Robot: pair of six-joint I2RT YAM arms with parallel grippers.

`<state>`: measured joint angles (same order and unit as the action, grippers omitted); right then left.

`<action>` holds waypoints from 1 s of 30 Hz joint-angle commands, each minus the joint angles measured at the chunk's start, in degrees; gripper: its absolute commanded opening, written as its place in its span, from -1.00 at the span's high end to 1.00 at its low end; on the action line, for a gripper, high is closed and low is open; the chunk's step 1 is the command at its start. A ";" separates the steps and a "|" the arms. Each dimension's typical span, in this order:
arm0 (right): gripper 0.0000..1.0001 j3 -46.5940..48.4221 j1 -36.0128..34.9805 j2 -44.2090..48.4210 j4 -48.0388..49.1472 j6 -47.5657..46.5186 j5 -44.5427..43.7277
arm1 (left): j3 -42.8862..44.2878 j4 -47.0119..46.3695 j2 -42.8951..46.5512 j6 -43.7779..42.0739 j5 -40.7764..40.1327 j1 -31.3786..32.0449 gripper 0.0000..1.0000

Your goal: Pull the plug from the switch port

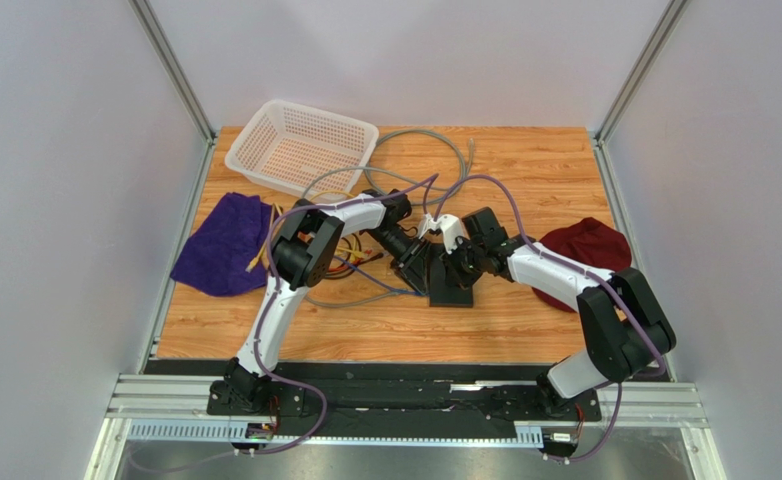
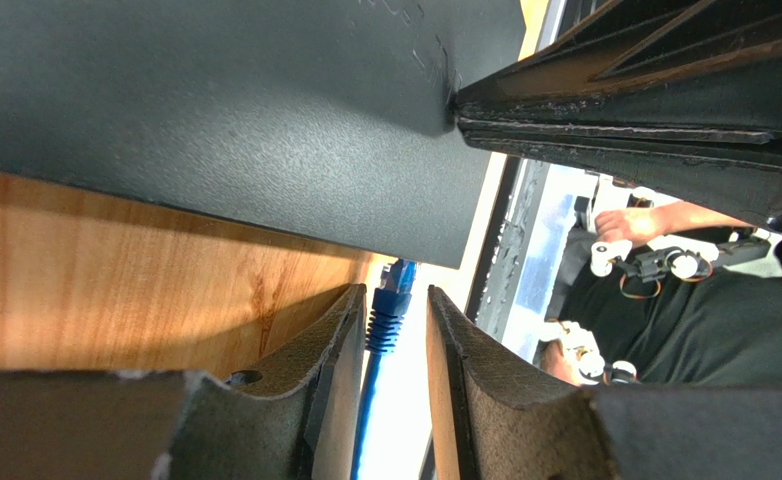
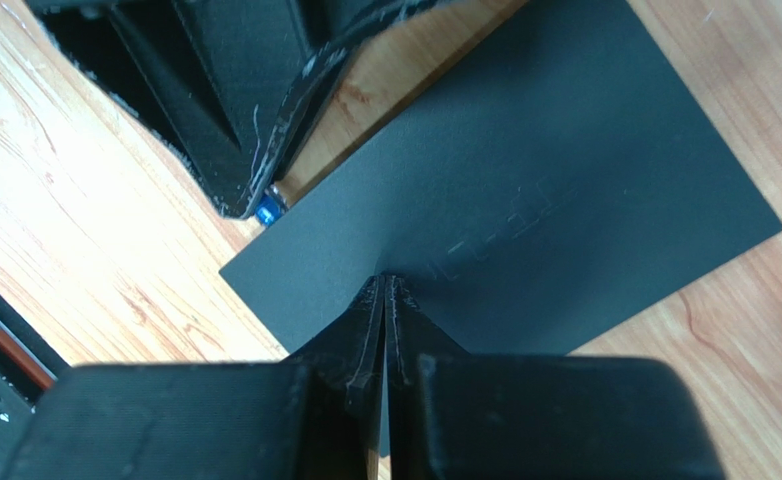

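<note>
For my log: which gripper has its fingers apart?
The left gripper, fingers either side of the blue plug; the right gripper is shut, tips at the switch.

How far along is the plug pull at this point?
Done: the right claw, shut, rests its tips on the top of the switch, apparently bracing it. In hand: the left claw straddles the blue plug at the switch's edge, with a gap showing beside the plug. Left: close on the plug and draw it out. It appears to sit at the port, though the socket itself is hidden.
</note>
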<state>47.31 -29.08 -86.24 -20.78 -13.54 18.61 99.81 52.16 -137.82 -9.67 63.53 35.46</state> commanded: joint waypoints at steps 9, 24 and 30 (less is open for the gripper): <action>0.94 4.72 -0.01 -5.78 -4.54 -1.75 -3.05 | -0.49 -3.02 -1.22 0.70 -1.57 -0.13 0.25; 0.95 1.29 -0.01 -4.38 -3.84 -1.05 -1.91 | -1.46 -5.84 -2.19 4.57 -2.44 1.80 0.33; 0.95 1.38 -0.10 -4.55 -3.31 -0.87 -1.82 | -1.46 -6.90 -3.24 6.94 -2.79 2.07 0.50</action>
<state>50.94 -29.08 -89.67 -21.41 -13.67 18.52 99.04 48.49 -138.47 -3.84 64.16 35.86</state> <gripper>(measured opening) 0.027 0.272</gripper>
